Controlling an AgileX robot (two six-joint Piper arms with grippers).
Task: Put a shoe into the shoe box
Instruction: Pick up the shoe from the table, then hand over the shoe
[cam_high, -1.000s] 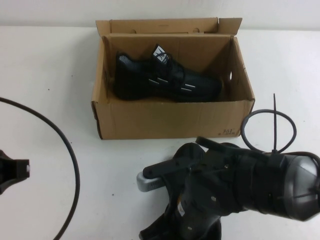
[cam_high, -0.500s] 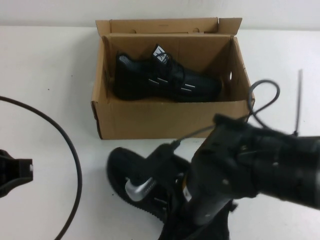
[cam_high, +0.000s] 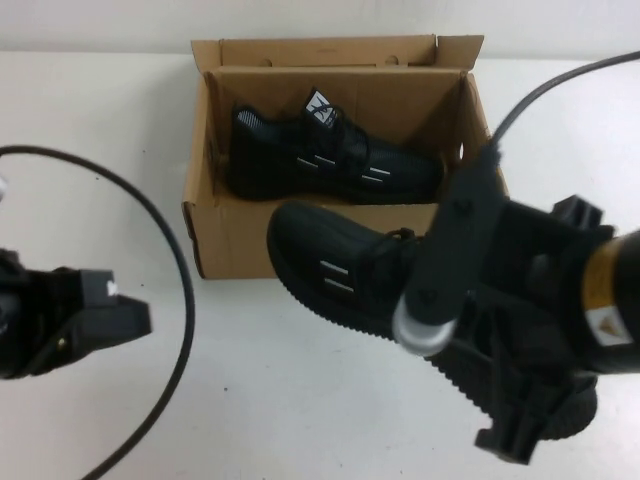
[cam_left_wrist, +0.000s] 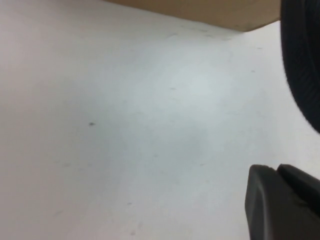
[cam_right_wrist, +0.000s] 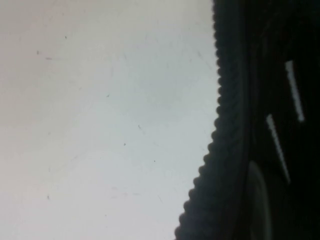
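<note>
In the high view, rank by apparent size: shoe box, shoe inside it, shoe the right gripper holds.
1. shoe box, clearly largest.
2. carried shoe looks larger than boxed shoe; the carried one, at the right gripper, sits nearer the camera, so the boxed one comes third.

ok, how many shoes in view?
2. One shoe lies inside the shoe box; the other shoe is held up in front of it by the right tool. Left tool holds none.

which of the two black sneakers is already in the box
The far shoe, lying inside the shoe box. The other shoe is held outside its front wall by the right gripper.
</note>
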